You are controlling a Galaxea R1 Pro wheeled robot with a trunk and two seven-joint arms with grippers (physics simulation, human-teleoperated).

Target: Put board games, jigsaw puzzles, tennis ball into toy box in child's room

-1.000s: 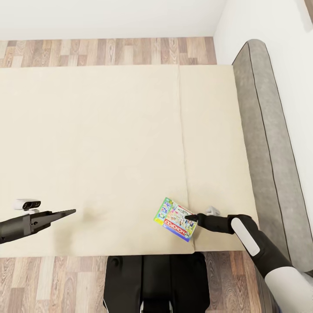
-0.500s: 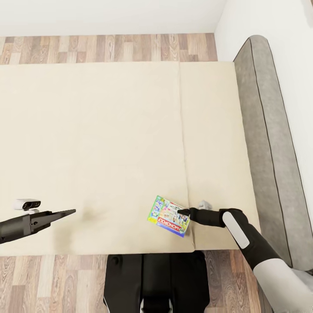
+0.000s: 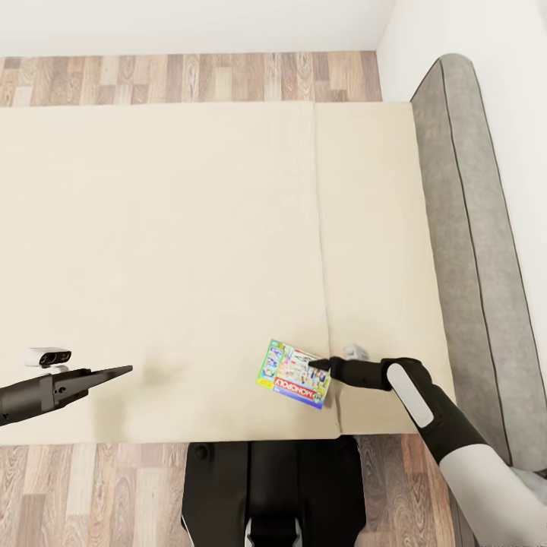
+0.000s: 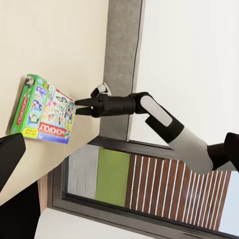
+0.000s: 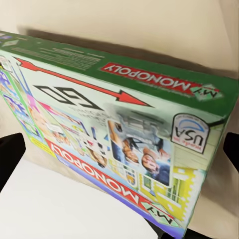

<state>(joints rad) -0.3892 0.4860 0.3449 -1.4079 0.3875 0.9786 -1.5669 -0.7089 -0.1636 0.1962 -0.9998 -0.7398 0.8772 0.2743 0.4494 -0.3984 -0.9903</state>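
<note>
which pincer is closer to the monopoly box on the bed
Right. The right pincer has its fingertips at the Monopoly box, at the edge facing the headboard. The left pincer hangs far off on the box's other side, over bare mattress.

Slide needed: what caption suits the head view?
Right tool reaching the Monopoly box on the bed.

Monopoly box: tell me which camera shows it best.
The right wrist view: the Monopoly box is close up, its lettering readable. The head view shows it small on the bed at the right hand. The left wrist view shows it from the side, farther off.
</note>
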